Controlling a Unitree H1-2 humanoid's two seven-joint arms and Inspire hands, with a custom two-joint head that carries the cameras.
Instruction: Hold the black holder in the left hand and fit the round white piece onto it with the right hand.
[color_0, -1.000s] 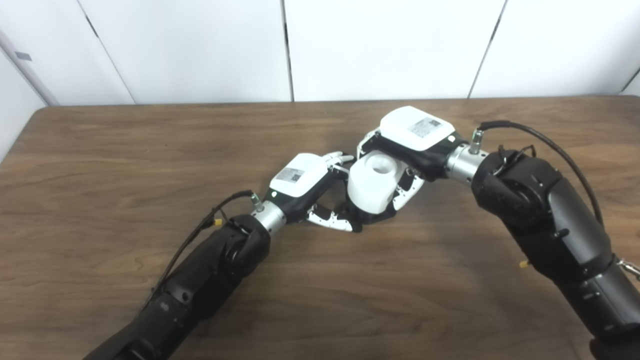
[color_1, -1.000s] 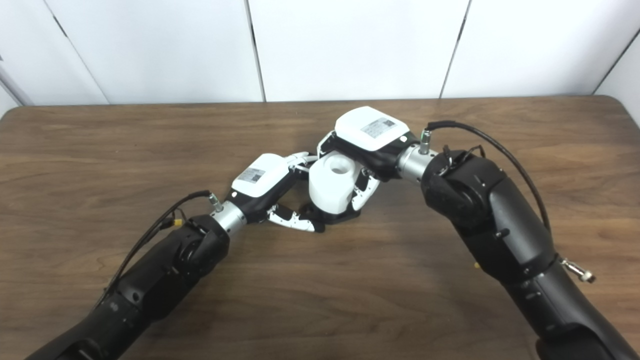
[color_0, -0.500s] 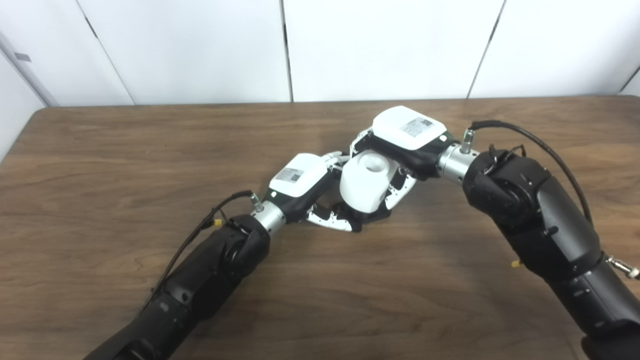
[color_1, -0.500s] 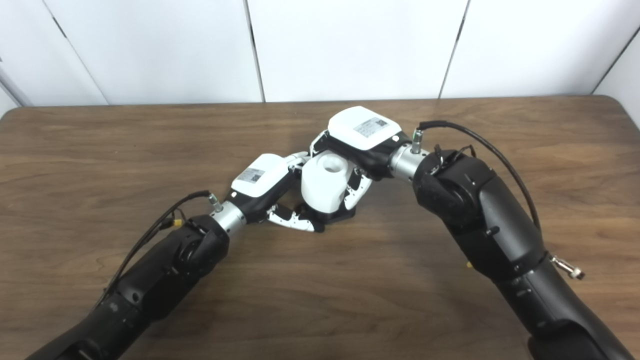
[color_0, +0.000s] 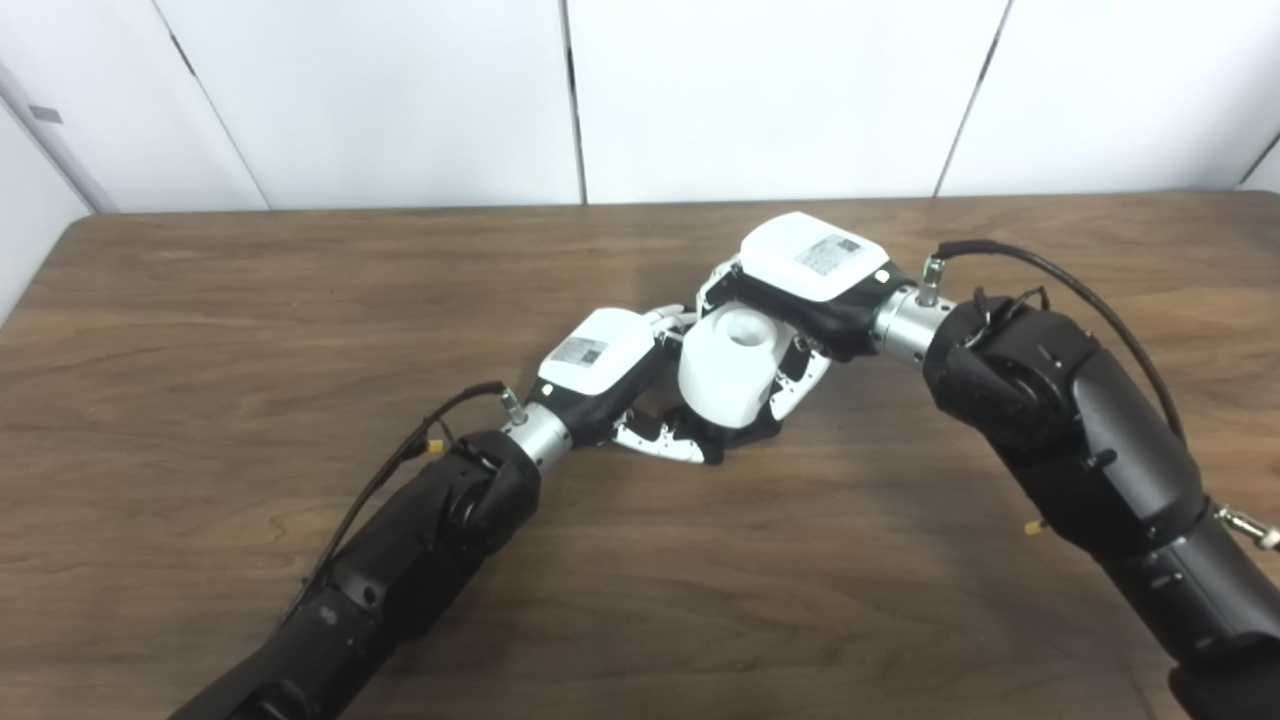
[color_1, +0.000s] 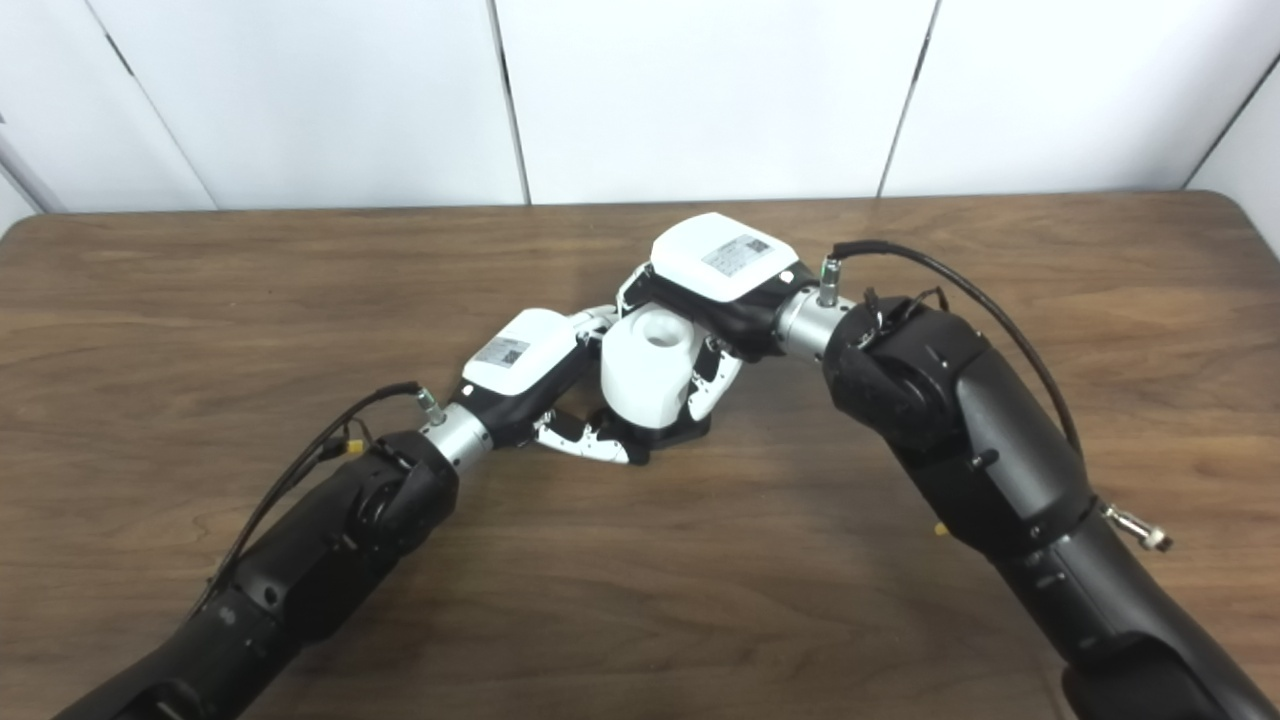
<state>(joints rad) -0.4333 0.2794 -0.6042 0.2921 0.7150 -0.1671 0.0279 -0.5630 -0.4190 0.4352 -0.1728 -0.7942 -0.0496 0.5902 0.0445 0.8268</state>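
The round white piece (color_0: 727, 368) is a thick roll with a hole in its top. It is held upright just above the black holder (color_0: 745, 434), whose base shows only as a dark edge under the roll. My right hand (color_0: 800, 285) is shut on the white piece from the right and above. My left hand (color_0: 620, 375) reaches in from the left, fingers curled around the holder's base at table level. Both hands meet at the table's middle (color_1: 650, 380).
The brown wooden table (color_0: 250, 330) carries nothing else in view. White wall panels (color_0: 400, 100) stand behind its far edge. Both black forearms cross the near half of the table.
My right hand has carried the white piece a little to the left, toward my left hand, over the holder. The left hand has stayed put.
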